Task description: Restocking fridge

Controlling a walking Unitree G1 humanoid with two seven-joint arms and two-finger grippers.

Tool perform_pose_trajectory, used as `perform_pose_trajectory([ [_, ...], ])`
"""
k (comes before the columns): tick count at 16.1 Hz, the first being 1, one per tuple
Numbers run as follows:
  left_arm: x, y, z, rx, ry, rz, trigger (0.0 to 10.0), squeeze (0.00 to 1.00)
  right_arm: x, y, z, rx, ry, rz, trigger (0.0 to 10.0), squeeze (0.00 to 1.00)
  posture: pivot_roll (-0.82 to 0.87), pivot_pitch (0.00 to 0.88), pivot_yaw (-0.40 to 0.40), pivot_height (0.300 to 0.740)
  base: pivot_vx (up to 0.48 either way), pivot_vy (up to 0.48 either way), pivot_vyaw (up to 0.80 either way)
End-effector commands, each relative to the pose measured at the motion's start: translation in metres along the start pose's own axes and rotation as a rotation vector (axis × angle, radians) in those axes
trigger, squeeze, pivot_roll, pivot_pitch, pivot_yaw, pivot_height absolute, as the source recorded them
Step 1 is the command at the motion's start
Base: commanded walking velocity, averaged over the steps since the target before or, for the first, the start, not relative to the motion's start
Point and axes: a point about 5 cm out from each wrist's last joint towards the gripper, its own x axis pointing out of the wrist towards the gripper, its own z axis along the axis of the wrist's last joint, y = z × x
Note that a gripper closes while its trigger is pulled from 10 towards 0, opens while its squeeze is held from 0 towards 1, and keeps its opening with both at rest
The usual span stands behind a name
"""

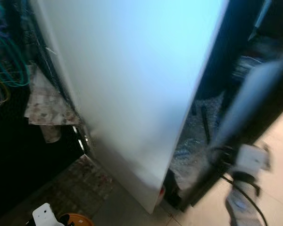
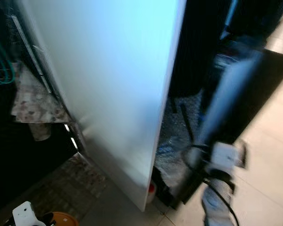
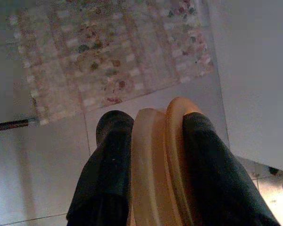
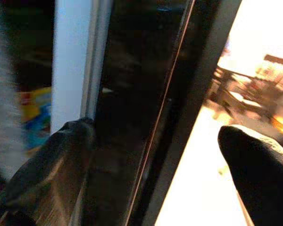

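Observation:
A tall white panel stands in the middle, with the dark fridge behind its right edge. My left gripper (image 3: 155, 120), low at the left near the floor, is shut on an orange rimmed dish (image 3: 153, 165), whose round orange edge (image 1: 75, 219) also peeks in below. My blurred right arm (image 1: 247, 101) reaches up along the fridge's dark right side. There my right gripper (image 4: 155, 155) is open, its fingers (image 4: 52, 165) straddling a black vertical door edge (image 4: 132, 94). A blurred yellow and blue package (image 4: 35, 115) sits inside.
A patterned mat (image 1: 80, 183) lies on the floor left of the white panel. At the left, a stained cloth (image 1: 47, 106) hangs over a dark shelf with green wires (image 1: 9, 61) above. Light floor tiles (image 1: 278, 155) stretch off to the right. A small red-topped item (image 1: 161, 192) sits at the panel's foot.

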Motion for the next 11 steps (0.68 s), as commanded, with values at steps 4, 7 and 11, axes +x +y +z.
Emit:
perform_pose_trajectory([
  [4, -0.001, 0.001, -0.006, 0.026, 0.029, 0.008, 10.0, 0.00, -0.014, -0.094, -0.058, -0.028, 0.301, -0.438, 10.0, 0.00, 0.00, 0.000, 0.001, 0.740, 0.000, 0.000, 0.00],
  [7, -0.001, 0.001, -0.007, 0.028, 0.032, 0.008, 10.0, 0.00, -0.027, -0.087, -0.084, -0.024, 0.436, -0.324, 10.0, 0.00, 0.00, 0.000, 0.001, 0.740, 0.000, 0.000, 0.00],
  [11, -0.001, 0.000, -0.009, 0.033, 0.038, 0.003, 10.0, 0.00, -0.062, -0.032, -0.127, -0.009, 0.703, 0.074, 10.0, 0.00, 0.01, 0.000, 0.001, 0.740, 0.000, 0.000, 0.00],
])
